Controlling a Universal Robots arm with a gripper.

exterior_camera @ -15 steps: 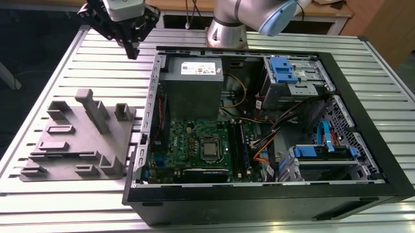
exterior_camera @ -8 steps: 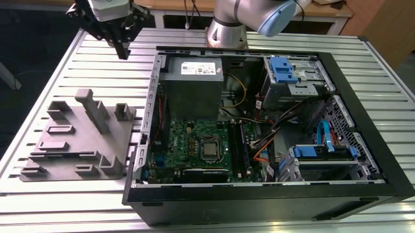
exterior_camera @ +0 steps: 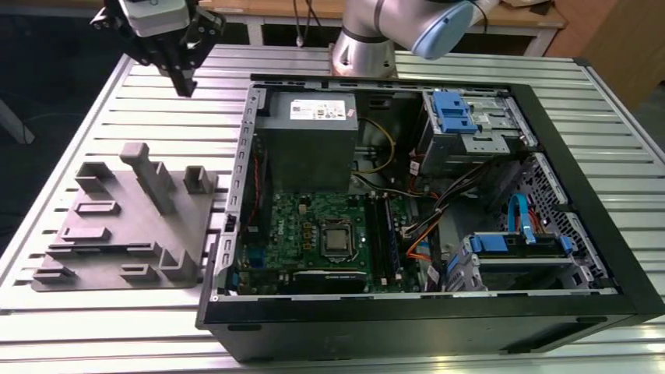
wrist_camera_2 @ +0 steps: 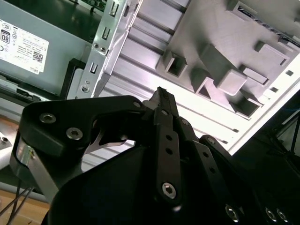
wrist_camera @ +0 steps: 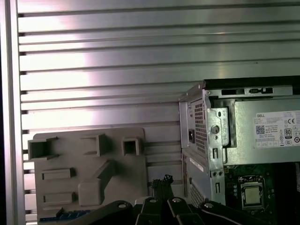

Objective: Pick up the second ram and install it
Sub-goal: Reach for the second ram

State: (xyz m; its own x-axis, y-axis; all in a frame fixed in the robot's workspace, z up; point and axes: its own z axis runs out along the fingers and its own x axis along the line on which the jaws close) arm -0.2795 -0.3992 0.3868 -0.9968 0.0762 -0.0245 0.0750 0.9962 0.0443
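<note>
**Desk:** Where is the second ram placed?

**Caption:** At the exterior view's left, a grey holder block [exterior_camera: 112, 234] is seen lying on the slatted table [exterior_camera: 156, 117]. The second ram [wrist_camera: 63, 216] is glimpsed in the first wrist view as a thin, blue-edged sliver at the block's edge. So little of it is shown that the identification is only a judgement.

**Desk:** And the gripper?

**Caption:** A little further right, the gripper [exterior_camera: 187, 84] is held up over the table, on the far side of the block as the exterior view has it, and well apart from the ram. Its fingers are pressed together, and nothing is seen between them.

**Desk:** On which relation is the pick-up turned?

**Caption:** From the fingertips, the ram is judged to lie toward the exterior view's near edge and somewhat to its left, across the block. Its long axis is laid roughly across that view, along the block's near side. At the right, the open computer case [exterior_camera: 416, 331] is shown, with the motherboard [exterior_camera: 301, 226] and its long slots [exterior_camera: 379, 234] exposed, well apart from the ram.
</note>
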